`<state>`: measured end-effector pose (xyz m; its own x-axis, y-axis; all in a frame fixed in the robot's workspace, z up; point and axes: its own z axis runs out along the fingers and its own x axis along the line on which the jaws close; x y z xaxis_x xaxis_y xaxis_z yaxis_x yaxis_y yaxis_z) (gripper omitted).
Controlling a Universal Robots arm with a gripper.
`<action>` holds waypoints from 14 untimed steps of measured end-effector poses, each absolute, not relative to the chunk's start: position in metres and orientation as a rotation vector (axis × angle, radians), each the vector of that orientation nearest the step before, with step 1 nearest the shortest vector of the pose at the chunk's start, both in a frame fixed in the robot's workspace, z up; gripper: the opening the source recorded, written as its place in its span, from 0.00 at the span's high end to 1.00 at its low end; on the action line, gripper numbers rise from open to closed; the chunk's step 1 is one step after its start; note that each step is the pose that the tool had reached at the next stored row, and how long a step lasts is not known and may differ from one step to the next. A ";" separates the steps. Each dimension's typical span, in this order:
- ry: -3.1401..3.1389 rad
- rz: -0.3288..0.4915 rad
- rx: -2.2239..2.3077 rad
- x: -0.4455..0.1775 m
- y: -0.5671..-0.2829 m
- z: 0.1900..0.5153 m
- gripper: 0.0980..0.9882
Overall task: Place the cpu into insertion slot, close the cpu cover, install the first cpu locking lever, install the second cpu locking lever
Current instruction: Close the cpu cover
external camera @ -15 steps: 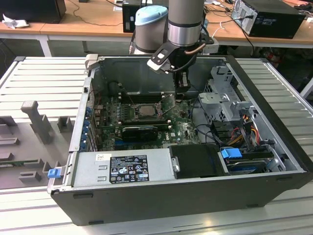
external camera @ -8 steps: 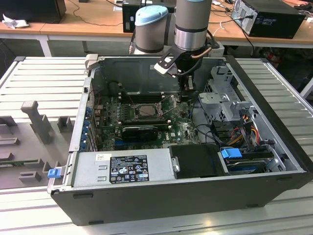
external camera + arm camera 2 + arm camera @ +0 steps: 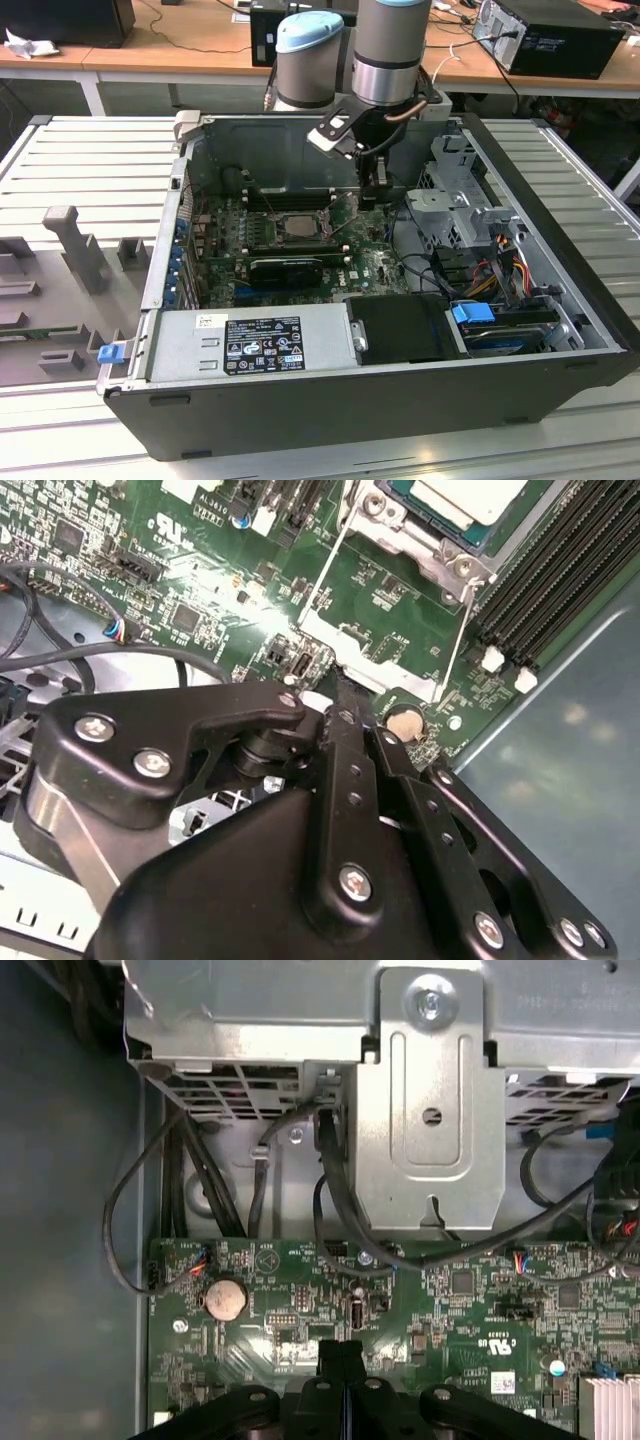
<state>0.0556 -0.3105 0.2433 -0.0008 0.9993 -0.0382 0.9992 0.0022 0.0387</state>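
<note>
The claw [image 3: 340, 1352] has its fingers pressed together, holding nothing. It is low over the green board [image 3: 480, 1345], near the edge by the round battery [image 3: 225, 1298]. The chip [image 3: 468, 498] lies in its socket [image 3: 400, 535] toward the board's middle, apart from the claw.

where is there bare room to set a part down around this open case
Bare: the ribbed grey tabletop on the exterior view's right of the black computer case. Crowded: the green motherboard and the cables by the silver drive cage.
</note>
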 end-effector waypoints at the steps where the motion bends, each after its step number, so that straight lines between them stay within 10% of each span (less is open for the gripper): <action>1: 2.185 0.001 2.181 0.055 -0.310 0.243 0.99; 14: 2.185 0.002 2.182 0.048 -0.310 0.243 0.99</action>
<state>0.0482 -0.3105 0.2433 -0.0007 0.9993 -0.0367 0.9992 0.0021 0.0387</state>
